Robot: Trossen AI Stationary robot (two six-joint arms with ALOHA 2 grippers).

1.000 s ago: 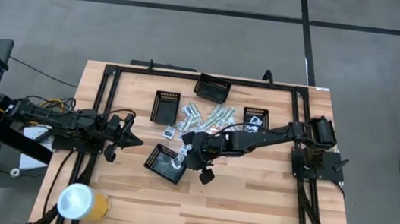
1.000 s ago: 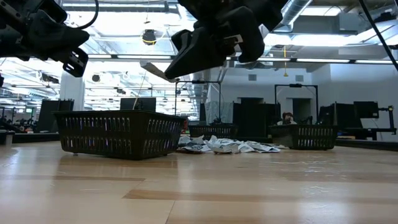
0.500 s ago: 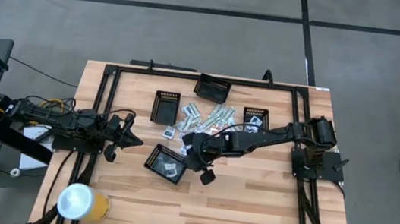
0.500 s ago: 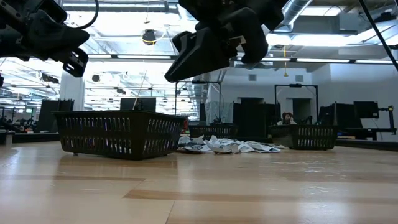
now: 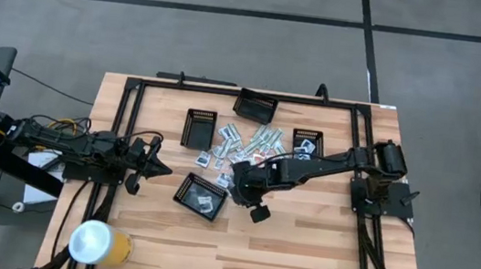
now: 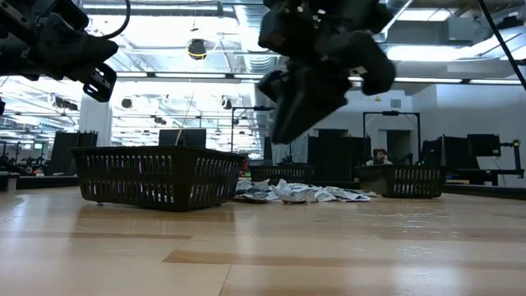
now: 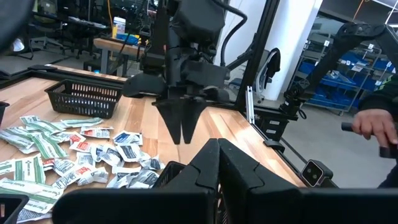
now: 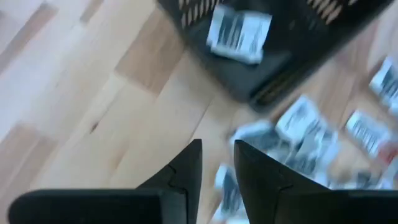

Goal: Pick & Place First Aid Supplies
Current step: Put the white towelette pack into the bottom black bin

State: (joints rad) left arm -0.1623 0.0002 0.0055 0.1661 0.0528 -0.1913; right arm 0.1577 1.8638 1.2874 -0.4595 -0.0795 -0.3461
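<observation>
Between picks: right gripper (image 8: 216,163) slightly parted, empty, above table beside near tray (image 5: 185,198) already holding one sachet (image 8: 239,31); left gripper (image 5: 165,170) closed, parked; next, descend onto supplies pile (image 5: 253,143).

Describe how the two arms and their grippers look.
Both arms are dark, near-black jointed links. The left gripper tapers to a pointed tip, and bundled cables, some yellowish, trail behind that arm. The right gripper has two slim, wedge-shaped black fingers on a blocky wrist. No markings show.
</observation>
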